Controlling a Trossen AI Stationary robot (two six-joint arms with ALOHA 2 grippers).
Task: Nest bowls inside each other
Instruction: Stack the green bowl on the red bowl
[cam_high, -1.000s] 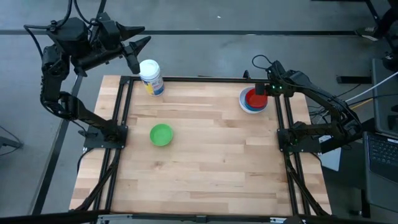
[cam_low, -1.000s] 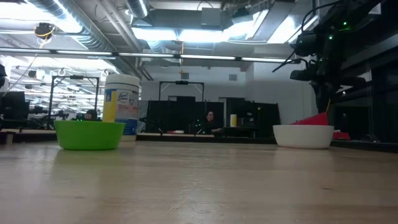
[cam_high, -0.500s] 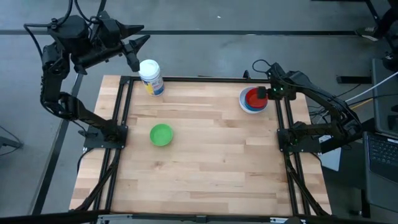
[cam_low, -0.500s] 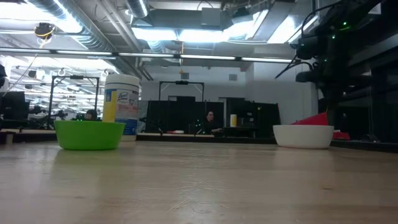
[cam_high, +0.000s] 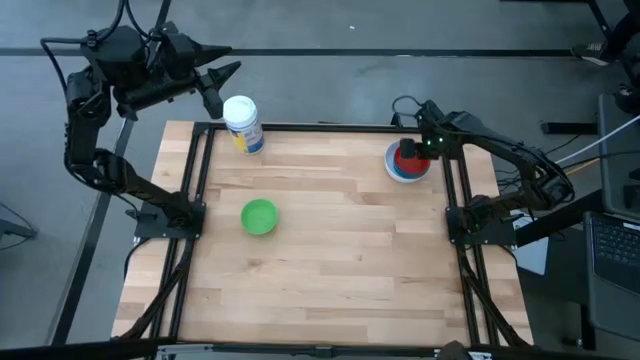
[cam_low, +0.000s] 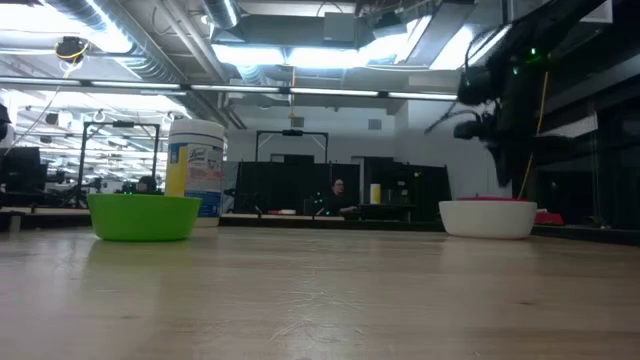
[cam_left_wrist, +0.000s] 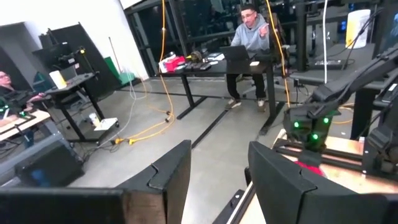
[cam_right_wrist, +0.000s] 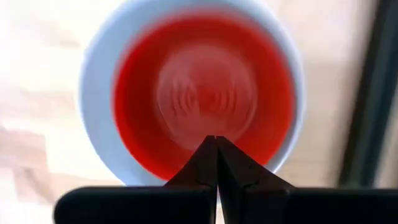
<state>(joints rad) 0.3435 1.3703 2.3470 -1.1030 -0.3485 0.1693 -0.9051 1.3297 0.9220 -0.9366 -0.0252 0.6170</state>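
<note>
My right hand (cam_high: 412, 152) pressed together above red bowl (cam_high: 407, 159) in white bowl (cam_low: 488, 218), green bowl (cam_high: 259, 216) at counter's (cam_high: 330, 270) nine o'clock, lidded container (cam_high: 243, 124) at eleven, left hand (cam_high: 222, 86) spread off-counter

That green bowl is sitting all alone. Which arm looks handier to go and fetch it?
Probably the left. The green bowl sits on the left half of the table; the left gripper is open and empty, while the right gripper is shut over the red bowl.
</note>
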